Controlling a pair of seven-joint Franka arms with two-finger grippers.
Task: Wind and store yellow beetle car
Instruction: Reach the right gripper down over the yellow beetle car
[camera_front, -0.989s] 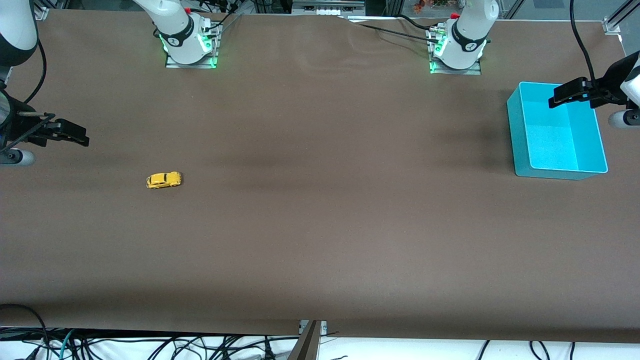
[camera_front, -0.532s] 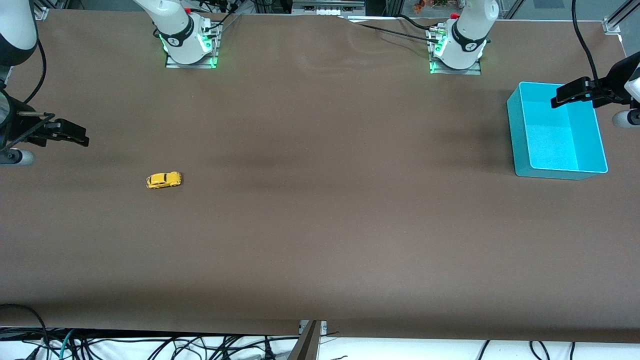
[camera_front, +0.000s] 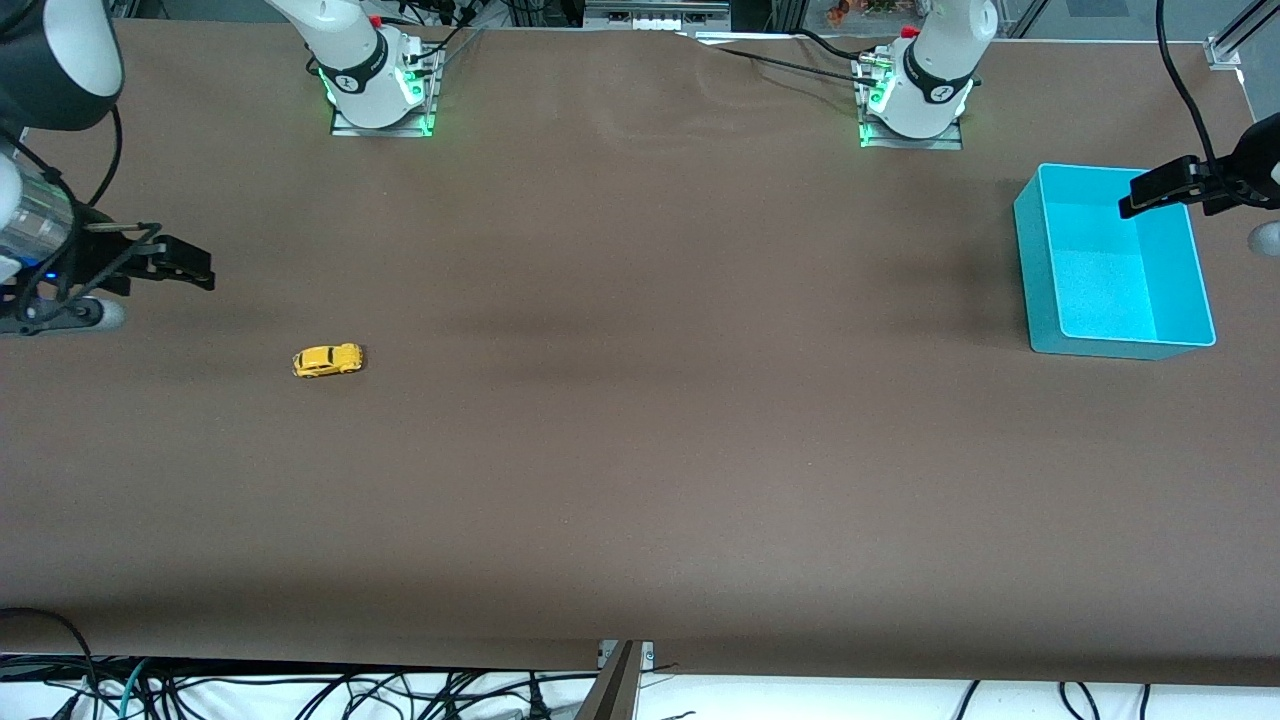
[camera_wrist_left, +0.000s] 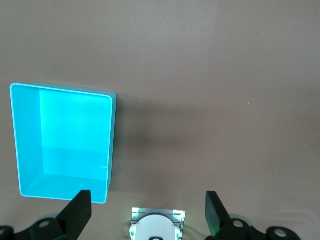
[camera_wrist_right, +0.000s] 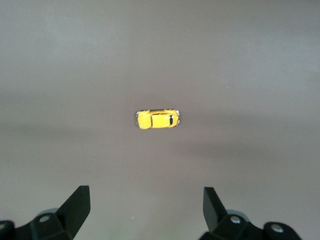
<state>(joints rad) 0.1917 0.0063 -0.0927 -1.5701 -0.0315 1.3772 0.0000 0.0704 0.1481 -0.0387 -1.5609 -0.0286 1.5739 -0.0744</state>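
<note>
The yellow beetle car (camera_front: 328, 360) stands alone on the brown table toward the right arm's end; the right wrist view has it (camera_wrist_right: 157, 119) well ahead of the fingers. My right gripper (camera_front: 195, 270) hangs open and empty in the air, apart from the car, toward the table's end. The turquoise bin (camera_front: 1035, 260) sits empty at the left arm's end, and the left wrist view shows its bare floor (camera_wrist_left: 62, 145). My left gripper (camera_front: 1140, 198) hovers high by the bin, open and empty. Both wrist views show wide gaps between the fingers: right gripper (camera_wrist_right: 146, 195), left gripper (camera_wrist_left: 148, 196).
The right arm's base (camera_front: 380, 90) and the left arm's base (camera_front: 915, 100) stand along the table edge farthest from the front camera. The left arm's base (camera_wrist_left: 157, 227) also shows between the left fingers. Cables (camera_front: 300, 690) hang below the near edge.
The right gripper has shifted a little toward the car. The left gripper has drifted toward the table's end by the bin. The car and the bin have not moved.
</note>
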